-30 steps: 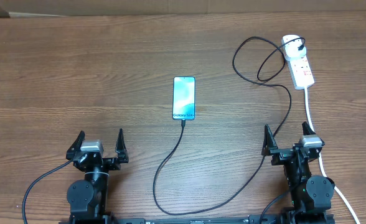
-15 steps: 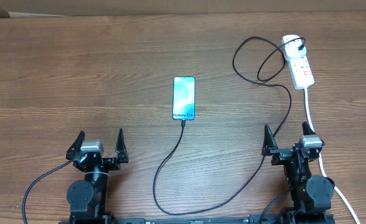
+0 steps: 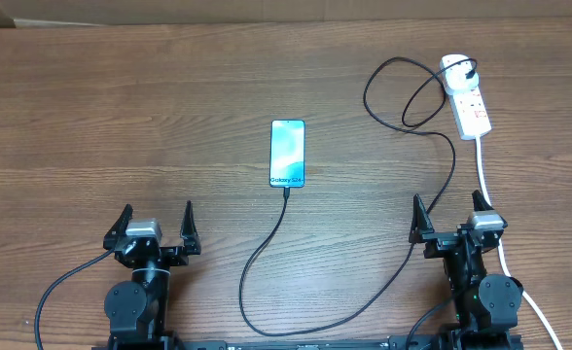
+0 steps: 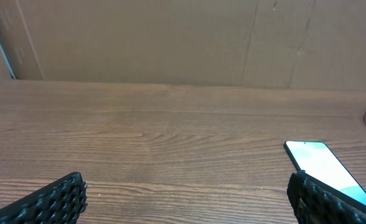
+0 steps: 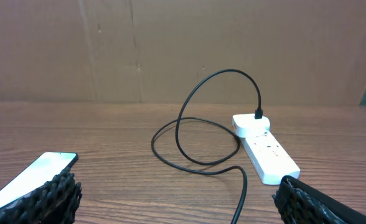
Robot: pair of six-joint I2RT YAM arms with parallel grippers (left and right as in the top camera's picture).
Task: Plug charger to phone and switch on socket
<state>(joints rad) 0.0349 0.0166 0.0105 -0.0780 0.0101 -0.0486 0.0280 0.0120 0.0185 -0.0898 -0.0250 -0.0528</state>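
The phone [image 3: 288, 153] lies flat mid-table, its screen lit and reading "Galaxy S24". It also shows in the left wrist view [image 4: 325, 167] and the right wrist view [image 5: 30, 173]. The black charger cable [image 3: 267, 248] joins the phone's near short edge, loops toward the front, then runs up to its plug in the white socket strip [image 3: 465, 95] at the back right. The strip also shows in the right wrist view [image 5: 264, 147]. My left gripper [image 3: 156, 226] is open and empty at the front left. My right gripper [image 3: 448, 216] is open and empty at the front right.
The strip's thick white cord [image 3: 490, 190] runs from the strip down past my right arm to the front edge. A brown cardboard wall [image 4: 170, 37] stands behind the wooden table [image 3: 121, 117].
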